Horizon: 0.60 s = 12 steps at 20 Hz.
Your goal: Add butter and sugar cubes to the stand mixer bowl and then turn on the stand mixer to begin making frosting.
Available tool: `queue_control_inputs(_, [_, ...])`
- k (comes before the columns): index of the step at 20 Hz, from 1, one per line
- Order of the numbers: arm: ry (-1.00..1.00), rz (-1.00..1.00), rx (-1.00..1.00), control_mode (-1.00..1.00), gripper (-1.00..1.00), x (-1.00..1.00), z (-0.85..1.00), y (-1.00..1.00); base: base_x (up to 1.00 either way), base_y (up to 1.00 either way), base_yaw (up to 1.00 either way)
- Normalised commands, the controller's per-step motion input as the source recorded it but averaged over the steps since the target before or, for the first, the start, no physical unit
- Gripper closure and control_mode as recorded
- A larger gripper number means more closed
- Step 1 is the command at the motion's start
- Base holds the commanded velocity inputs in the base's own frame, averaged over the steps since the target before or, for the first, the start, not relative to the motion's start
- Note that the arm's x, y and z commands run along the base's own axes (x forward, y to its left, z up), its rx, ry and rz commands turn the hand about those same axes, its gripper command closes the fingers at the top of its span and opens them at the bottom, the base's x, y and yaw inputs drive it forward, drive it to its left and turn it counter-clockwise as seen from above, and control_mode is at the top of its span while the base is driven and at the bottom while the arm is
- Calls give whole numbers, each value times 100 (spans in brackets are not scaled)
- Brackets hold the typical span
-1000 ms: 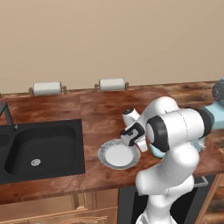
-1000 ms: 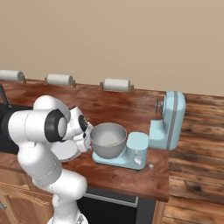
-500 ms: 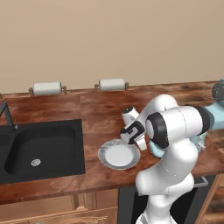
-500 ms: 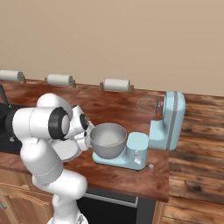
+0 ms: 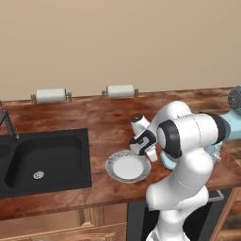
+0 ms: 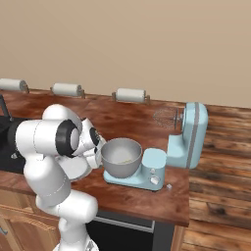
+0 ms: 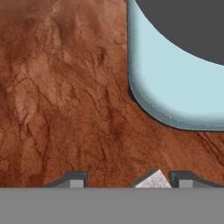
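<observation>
Arm folded low, fingers [image 7: 77, 179] spread apart.

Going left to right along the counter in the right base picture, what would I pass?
Robot arm → mixer bowl → silver knob → tiny white cube on the counter → blue mixer head.

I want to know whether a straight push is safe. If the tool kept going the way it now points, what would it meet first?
Most likely the bare wooden counter just beside the stand mixer's blue base. A small white piece, perhaps a sugar cube, sits between the tool tips. Depth to the counter is unclear.
</observation>
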Motion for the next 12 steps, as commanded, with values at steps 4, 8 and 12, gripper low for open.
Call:
queue_control_inputs(4, [-13, 0, 1, -100, 100, -1, -45, 20, 0, 0, 0])
queue_control_inputs(8, [-14, -1, 2, -100, 100, 0, -42, 28, 0, 0, 0])
queue_control_inputs(12, [-11, -2, 1, -100, 100, 0, -36, 30, 0, 0, 0])
